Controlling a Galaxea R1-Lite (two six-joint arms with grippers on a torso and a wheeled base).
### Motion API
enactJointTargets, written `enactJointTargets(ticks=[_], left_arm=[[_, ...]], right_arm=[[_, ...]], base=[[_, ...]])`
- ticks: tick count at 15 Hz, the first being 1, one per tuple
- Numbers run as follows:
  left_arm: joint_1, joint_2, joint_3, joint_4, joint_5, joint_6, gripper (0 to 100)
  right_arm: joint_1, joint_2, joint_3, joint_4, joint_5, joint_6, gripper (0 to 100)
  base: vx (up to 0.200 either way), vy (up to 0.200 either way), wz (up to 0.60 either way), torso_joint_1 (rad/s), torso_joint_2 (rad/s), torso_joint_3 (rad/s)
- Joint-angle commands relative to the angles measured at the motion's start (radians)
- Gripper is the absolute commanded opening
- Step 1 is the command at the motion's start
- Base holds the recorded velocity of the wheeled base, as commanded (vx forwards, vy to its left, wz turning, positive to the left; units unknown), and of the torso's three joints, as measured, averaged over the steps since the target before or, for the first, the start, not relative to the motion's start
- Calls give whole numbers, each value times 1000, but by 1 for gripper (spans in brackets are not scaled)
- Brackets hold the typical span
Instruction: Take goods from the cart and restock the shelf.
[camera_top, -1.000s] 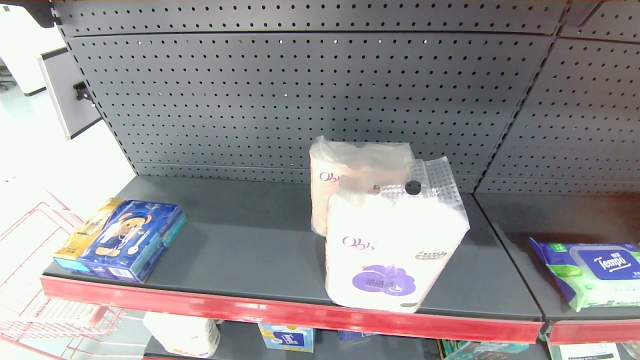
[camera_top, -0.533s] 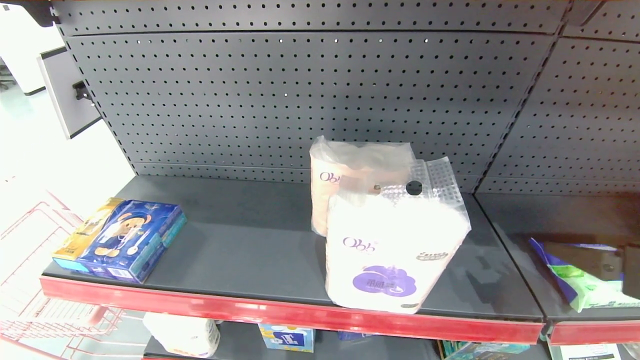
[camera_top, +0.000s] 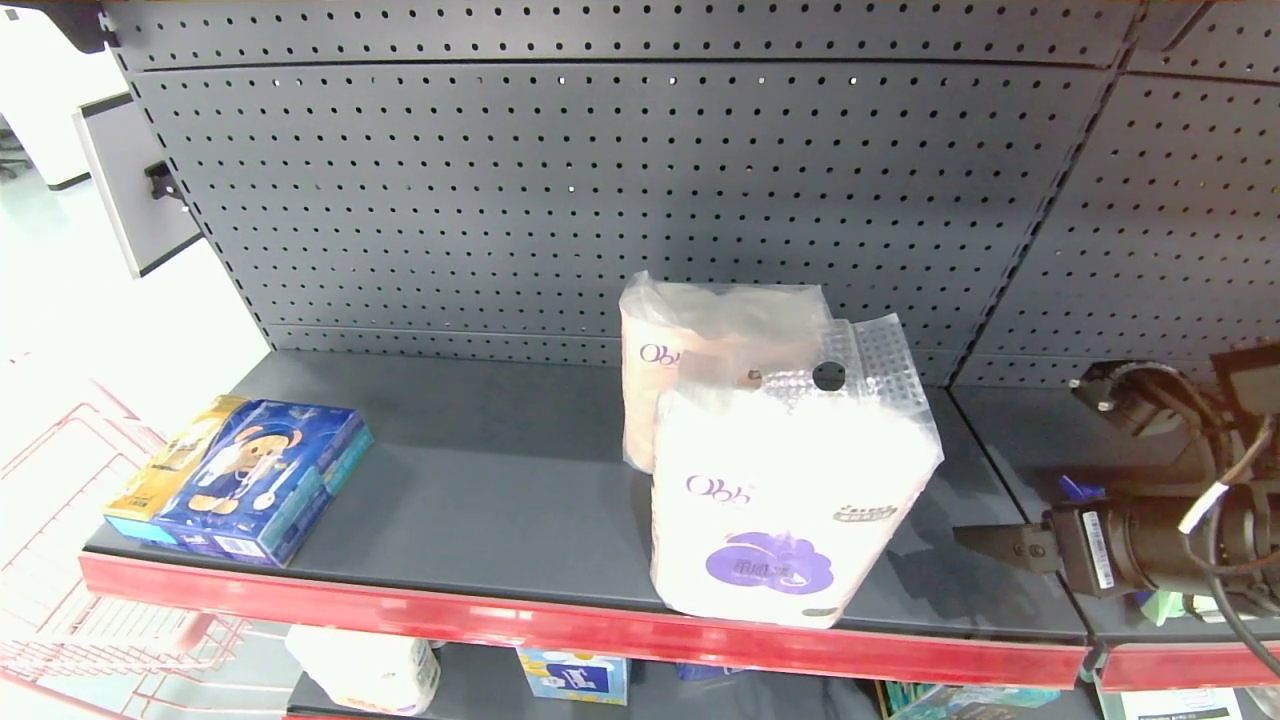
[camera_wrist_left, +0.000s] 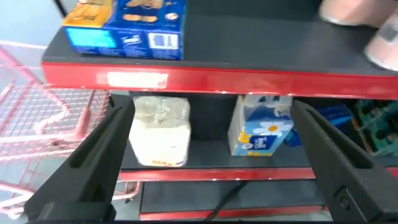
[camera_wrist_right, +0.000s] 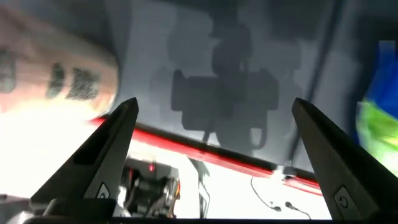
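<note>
The dark shelf (camera_top: 500, 500) with a red front edge holds two wrapped tissue-roll packs (camera_top: 780, 490), one behind the other, near its middle. A blue box (camera_top: 262, 478) and a gold box (camera_top: 165, 465) lie at its left end. My right gripper (camera_top: 985, 545) comes in low from the right, just past the front pack, and its open fingers (camera_wrist_right: 99, 168) hold nothing. Beside them a blurred tissue pack (camera_wrist_right: 43, 81) and a blue-green wipes pack (camera_wrist_right: 379, 112) are in view. My left gripper (camera_wrist_left: 211, 104) hangs open and empty below the shelf's red edge (camera_wrist_left: 217, 81).
A red wire cart (camera_top: 60, 560) stands at the lower left. The lower shelf carries a white pack (camera_wrist_left: 158, 130) and a blue-white box (camera_wrist_left: 261, 130). Perforated back panels (camera_top: 600, 200) close the rear. The right arm covers most of the wipes pack (camera_top: 1160, 605).
My right arm has come into the head view from the right and moved left over the wipes pack, now covering most of it. The goods on the shelf have not moved.
</note>
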Motion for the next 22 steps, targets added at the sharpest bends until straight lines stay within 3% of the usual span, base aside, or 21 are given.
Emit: enactJointTargets(ticks=[1, 10, 13, 22], left_arm=[[0, 7, 2, 1, 13, -1, 100], [0, 7, 2, 1, 0, -4, 100], [0, 7, 3, -1, -32, -3, 100], [0, 7, 3, -1, -29, -1, 100]], right_arm=[[46, 24, 14, 1, -5, 2, 100], [49, 145, -37, -2, -42, 5, 100], [87, 181, -63, -4, -39, 19, 100], [118, 250, -95, -5, -40, 22, 100]], base=[[0, 0, 0, 0, 0, 0], [0, 0, 0, 0, 0, 0], [0, 0, 0, 0, 0, 0], [0, 0, 0, 0, 0, 0]])
